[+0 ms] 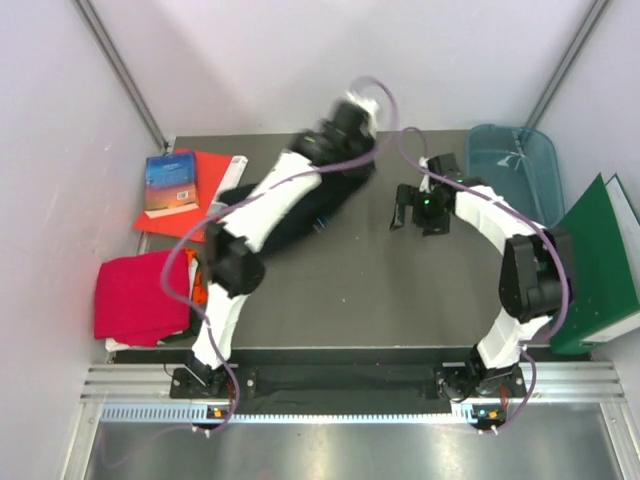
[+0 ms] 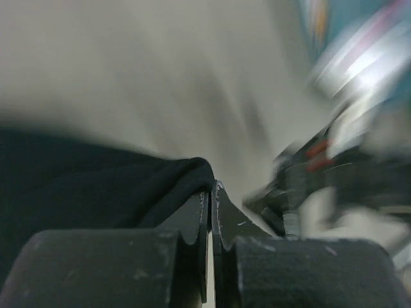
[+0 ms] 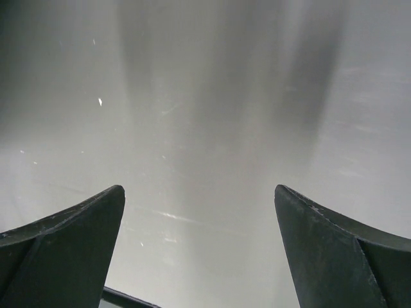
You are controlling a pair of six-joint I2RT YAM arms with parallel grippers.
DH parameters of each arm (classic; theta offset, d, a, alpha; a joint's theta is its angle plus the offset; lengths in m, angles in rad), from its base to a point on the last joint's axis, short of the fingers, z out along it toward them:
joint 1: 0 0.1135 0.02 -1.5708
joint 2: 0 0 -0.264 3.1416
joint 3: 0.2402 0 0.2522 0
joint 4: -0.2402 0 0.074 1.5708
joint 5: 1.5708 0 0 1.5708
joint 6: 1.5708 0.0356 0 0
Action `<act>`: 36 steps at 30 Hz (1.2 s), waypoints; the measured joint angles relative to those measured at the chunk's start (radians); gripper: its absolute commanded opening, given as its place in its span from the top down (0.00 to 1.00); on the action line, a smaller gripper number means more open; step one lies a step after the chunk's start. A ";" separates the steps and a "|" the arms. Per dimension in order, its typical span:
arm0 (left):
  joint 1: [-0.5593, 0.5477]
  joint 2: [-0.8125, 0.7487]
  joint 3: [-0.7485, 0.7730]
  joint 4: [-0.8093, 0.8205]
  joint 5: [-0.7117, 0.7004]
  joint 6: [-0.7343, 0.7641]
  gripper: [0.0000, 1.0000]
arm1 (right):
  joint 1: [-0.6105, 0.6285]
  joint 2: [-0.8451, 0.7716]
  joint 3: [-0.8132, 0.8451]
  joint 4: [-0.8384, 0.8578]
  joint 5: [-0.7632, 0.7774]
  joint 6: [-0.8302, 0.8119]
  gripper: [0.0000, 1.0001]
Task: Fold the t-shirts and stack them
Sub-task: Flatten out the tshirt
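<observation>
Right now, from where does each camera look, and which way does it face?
Top external: above and behind the bases, facing down at the table; both arms show.
Left wrist: on the left arm, facing along the left gripper, shut on the black t-shirt; blurred.
Right wrist: on the right arm, facing the table past the open right gripper.
Shared: top and left wrist views both show the black t-shirt.

Black shirt [image 2: 96, 186] at the left gripper [image 2: 210, 189], plain, like the black fingers. Left of that gripper: plain crimson-pink shirt [image 1: 138, 297], blue book [image 1: 171, 182], red sheet [image 1: 218, 172]. Right of the right gripper [image 3: 199, 192]: translucent teal bin [image 1: 513, 165], dark green binder [image 1: 600, 260]. Table [image 1: 380, 290] dark grey.
</observation>
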 measured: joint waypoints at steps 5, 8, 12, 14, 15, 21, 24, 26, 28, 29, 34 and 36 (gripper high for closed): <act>-0.119 0.294 -0.011 -0.103 0.163 -0.016 0.13 | -0.050 -0.126 0.013 -0.080 0.048 -0.037 0.00; -0.120 0.303 -0.071 -0.130 0.154 -0.015 0.01 | -0.059 -0.177 0.014 -0.126 0.054 -0.035 0.01; -0.089 0.028 -0.400 -0.058 0.035 -0.026 0.01 | -0.045 -0.213 0.014 -0.110 0.018 -0.047 0.00; -0.056 -0.135 -0.542 -0.031 -0.016 -0.048 0.01 | -0.030 -0.213 0.021 -0.097 0.008 -0.061 0.00; -0.031 -0.225 -0.602 -0.026 -0.042 -0.061 0.01 | -0.013 -0.206 0.030 -0.098 0.010 -0.071 0.00; 0.157 -0.628 -0.916 0.039 -0.132 -0.137 0.05 | 0.168 -0.097 0.151 -0.088 0.028 -0.124 0.00; 0.203 -0.692 -1.067 0.057 -0.123 -0.187 0.05 | 0.229 -0.052 0.174 -0.067 0.024 -0.129 0.00; 0.234 -0.708 -1.184 0.071 -0.098 -0.226 0.06 | 0.246 -0.032 0.174 -0.062 0.022 -0.127 0.00; 0.253 -0.709 -1.277 0.074 -0.085 -0.256 0.06 | 0.249 -0.023 0.174 -0.059 0.018 -0.126 0.00; 0.263 -0.708 -1.317 0.070 -0.080 -0.271 0.06 | 0.249 -0.021 0.174 -0.058 0.018 -0.126 0.00; 0.274 -0.693 -1.378 0.058 -0.098 -0.335 0.07 | 0.249 -0.021 0.174 -0.056 0.018 -0.128 0.00; 0.274 -0.672 -1.380 0.064 -0.114 -0.357 0.09 | 0.249 -0.021 0.174 -0.056 0.018 -0.130 0.00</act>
